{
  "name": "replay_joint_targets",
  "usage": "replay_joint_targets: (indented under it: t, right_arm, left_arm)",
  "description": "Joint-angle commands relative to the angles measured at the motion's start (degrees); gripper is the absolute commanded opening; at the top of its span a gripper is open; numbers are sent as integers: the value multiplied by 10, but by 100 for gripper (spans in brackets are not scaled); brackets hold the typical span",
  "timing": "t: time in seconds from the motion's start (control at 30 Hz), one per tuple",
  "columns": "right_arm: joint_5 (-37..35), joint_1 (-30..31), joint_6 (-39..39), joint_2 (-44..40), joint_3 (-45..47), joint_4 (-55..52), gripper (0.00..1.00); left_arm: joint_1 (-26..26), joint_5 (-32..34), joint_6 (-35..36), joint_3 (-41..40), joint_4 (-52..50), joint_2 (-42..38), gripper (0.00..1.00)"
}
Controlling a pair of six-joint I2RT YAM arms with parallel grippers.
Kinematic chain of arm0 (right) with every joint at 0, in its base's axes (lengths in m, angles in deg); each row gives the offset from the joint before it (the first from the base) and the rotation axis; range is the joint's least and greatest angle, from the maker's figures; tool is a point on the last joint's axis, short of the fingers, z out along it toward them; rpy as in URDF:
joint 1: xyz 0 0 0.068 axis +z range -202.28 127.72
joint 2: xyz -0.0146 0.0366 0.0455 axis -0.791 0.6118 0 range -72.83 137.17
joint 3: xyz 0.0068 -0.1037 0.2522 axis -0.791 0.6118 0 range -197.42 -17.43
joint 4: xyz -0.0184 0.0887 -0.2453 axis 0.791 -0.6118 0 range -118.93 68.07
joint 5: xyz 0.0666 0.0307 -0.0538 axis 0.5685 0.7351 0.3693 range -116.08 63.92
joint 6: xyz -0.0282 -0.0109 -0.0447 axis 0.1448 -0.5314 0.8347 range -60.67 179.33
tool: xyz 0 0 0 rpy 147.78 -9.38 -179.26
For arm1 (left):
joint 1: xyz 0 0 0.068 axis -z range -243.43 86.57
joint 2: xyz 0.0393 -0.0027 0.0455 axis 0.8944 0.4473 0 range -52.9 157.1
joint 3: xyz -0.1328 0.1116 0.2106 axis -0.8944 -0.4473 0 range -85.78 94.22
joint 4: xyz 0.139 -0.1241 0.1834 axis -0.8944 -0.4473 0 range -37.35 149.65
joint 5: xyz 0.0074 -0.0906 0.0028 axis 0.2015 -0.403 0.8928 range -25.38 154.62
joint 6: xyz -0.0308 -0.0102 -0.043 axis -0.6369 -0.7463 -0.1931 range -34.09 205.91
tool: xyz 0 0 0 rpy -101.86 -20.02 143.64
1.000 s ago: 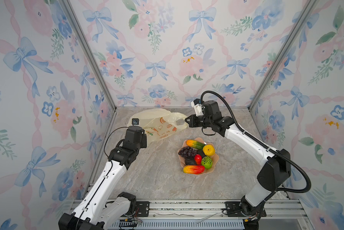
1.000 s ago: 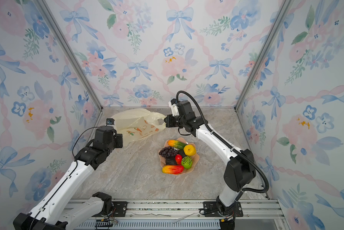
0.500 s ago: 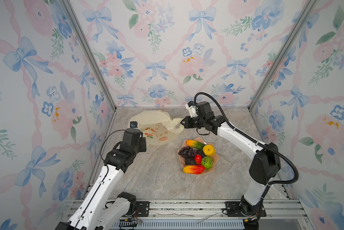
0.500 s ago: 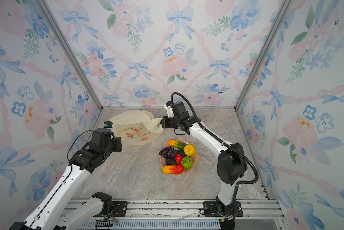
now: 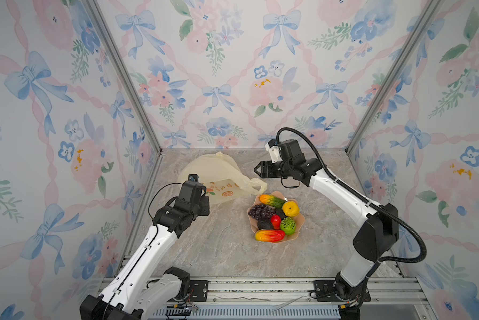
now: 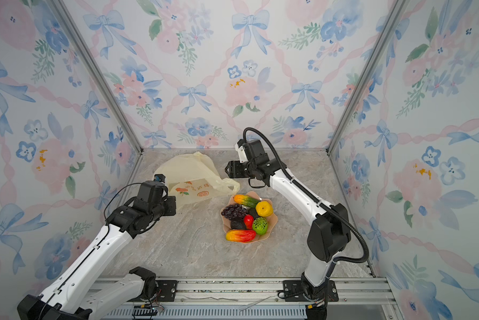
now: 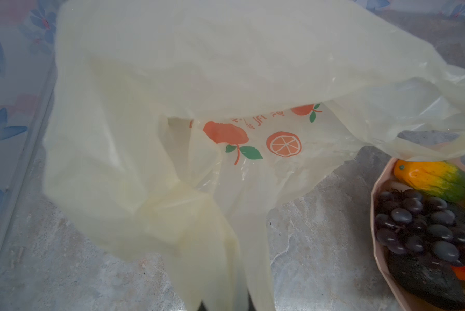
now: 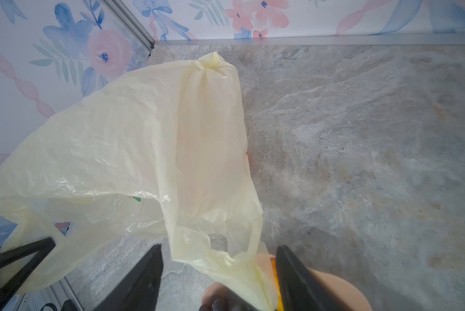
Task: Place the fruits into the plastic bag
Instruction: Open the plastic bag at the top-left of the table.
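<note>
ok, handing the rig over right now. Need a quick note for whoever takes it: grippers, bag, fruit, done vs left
Left gripper: shut on one handle of the plastic bag.
Right gripper: open, holding nothing. The bag's other handle lies loose below its fingers, drooping over the pink dish rim.
Fruits: all piled in the dish, right beside the bag. None seen inside the bag.
Done: bag gripped on one side only.
Left: get the mouth open, then move every fruit in.
</note>
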Motion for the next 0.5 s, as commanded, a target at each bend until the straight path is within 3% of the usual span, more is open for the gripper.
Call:
replay_joint_targets:
  t: [0.0,0.2,0.3,0.47]
  right_arm:
    - [-30,15,9,-77,12,-70,70]
    - [-10,112,-59,-120,78,-69,67]
    - [-4,157,-80,-93,94,-58,66]
    - [36,178,-135,-20,98,17,61]
  left_arm:
    - [25,-5,-23,9,-9,6,0]
    - [43,-10,-36,7,-8,8,0]
    - [51,-11,-39,4,-9,5,0]
    - [53,-17,-46,-3,-9,-11,0]
